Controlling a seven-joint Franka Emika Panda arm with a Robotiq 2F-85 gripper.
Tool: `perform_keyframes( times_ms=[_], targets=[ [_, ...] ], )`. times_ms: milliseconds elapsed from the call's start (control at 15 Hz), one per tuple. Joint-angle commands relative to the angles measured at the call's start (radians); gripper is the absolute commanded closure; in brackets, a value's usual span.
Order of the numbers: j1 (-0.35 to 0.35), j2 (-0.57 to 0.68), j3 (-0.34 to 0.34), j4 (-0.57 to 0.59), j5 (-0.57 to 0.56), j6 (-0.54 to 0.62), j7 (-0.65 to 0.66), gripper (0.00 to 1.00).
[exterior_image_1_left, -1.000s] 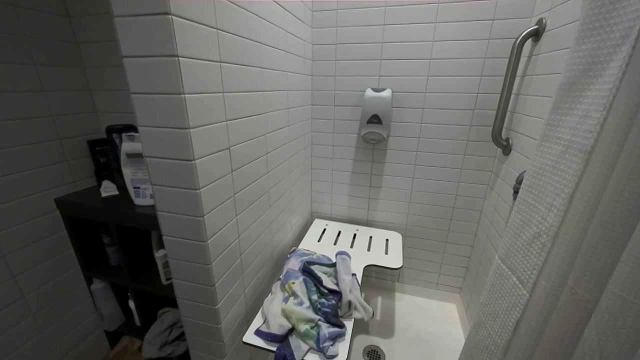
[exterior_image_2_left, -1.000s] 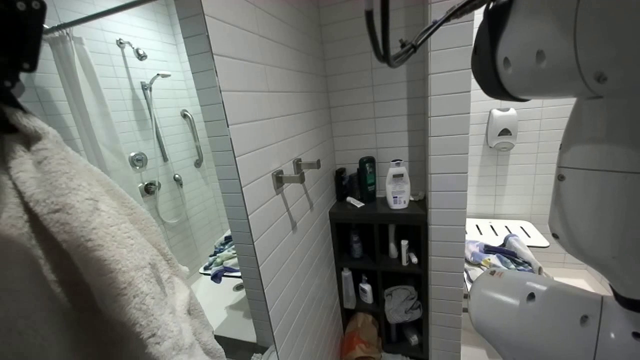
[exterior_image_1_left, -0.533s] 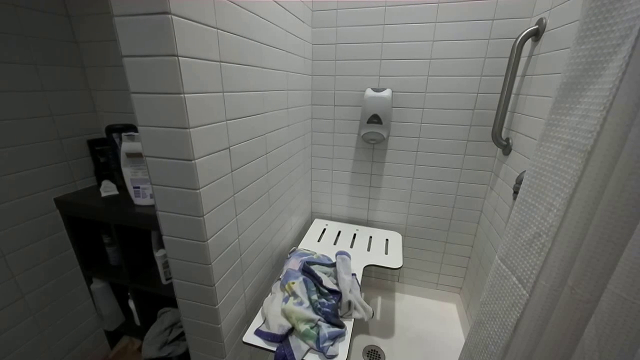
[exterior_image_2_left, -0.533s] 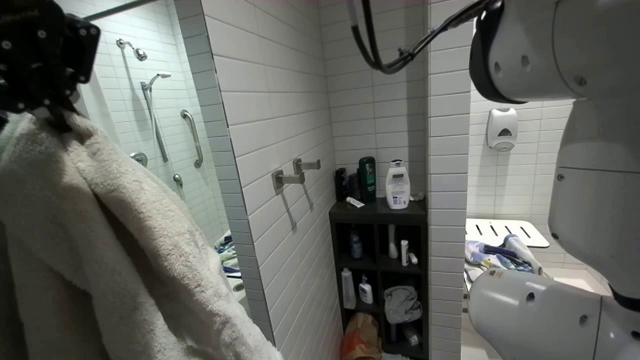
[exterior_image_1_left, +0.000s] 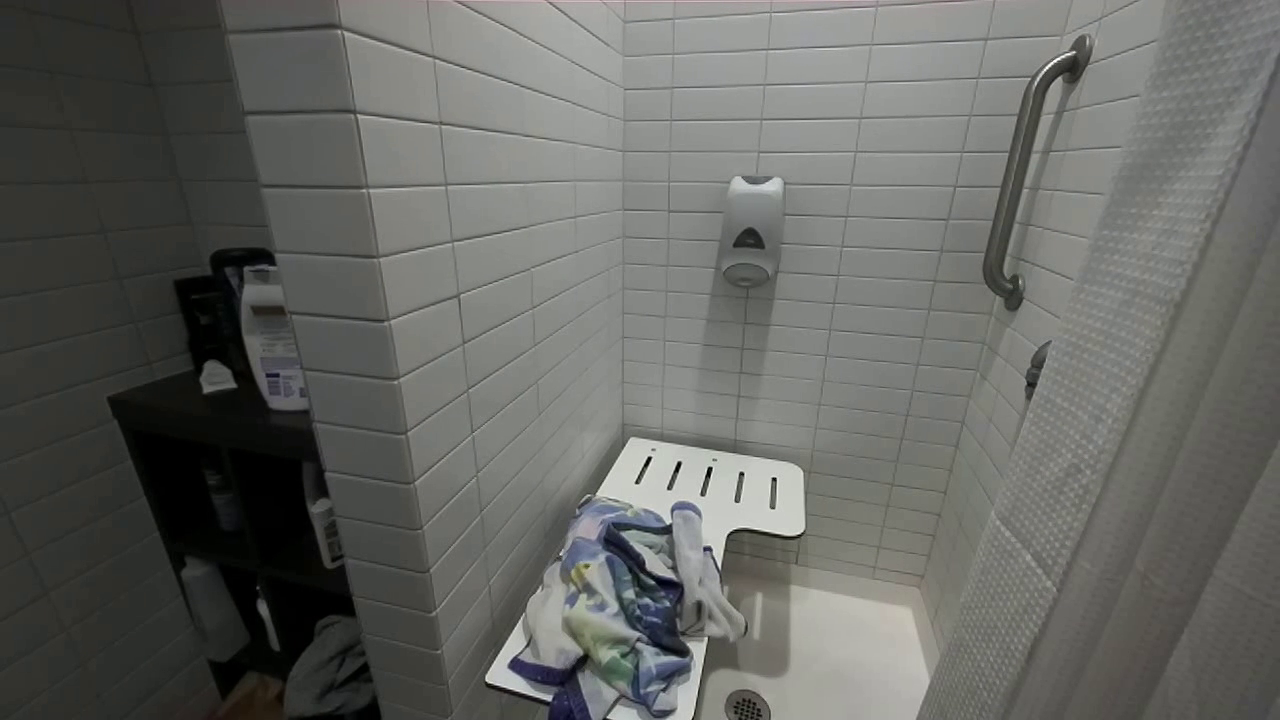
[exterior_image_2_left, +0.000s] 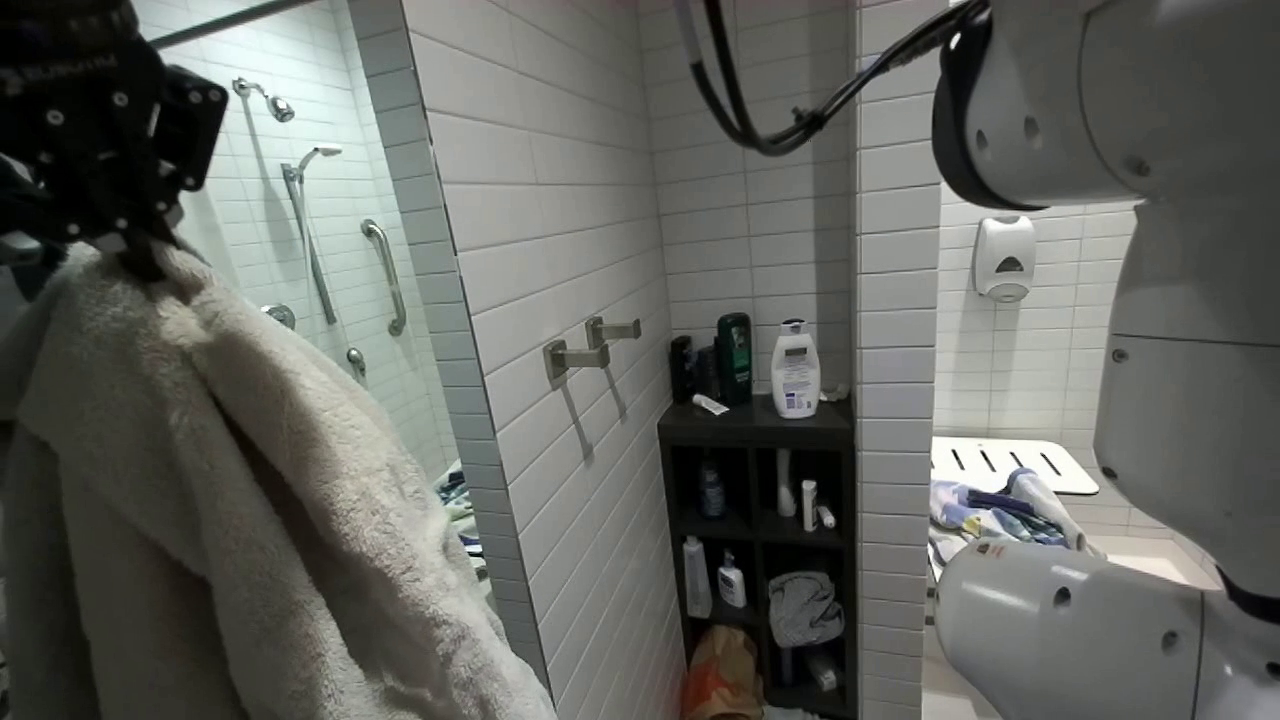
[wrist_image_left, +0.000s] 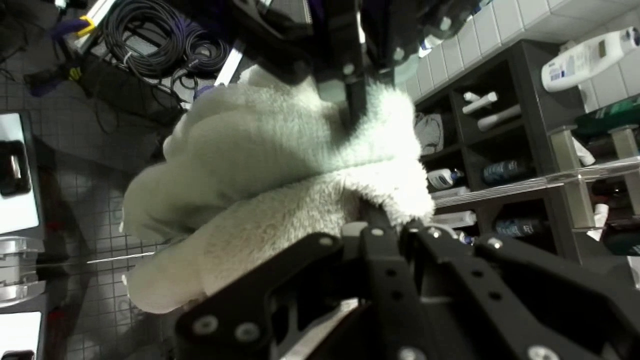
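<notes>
Broadly, in an exterior view a tall white wall of rectangular tiles (exterior_image_2_left: 540, 250) stands beside a black, square-celled shelf unit (exterior_image_2_left: 757, 429). Before that wall a cream, fluffy cloth (exterior_image_2_left: 250, 500) hangs in long folds, the jaws of the black metal gripper (wrist_image_left: 367, 161) clamped on its bunched top. Two squared, silvery metal hooks (exterior_image_2_left: 585, 356) project from the wall, apart from the cloth
</notes>
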Motion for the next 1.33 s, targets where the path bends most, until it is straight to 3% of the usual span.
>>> perform_keyframes(
  times_ms=[0,1267],
  targets=[
    [0.028,0.018,-0.047,0.077,-0.016,0.014,0.0,0.98],
    [0.114,-0.002,-0.185,0.291,-0.161,-0.122,0.001,0.98]
  ],
)
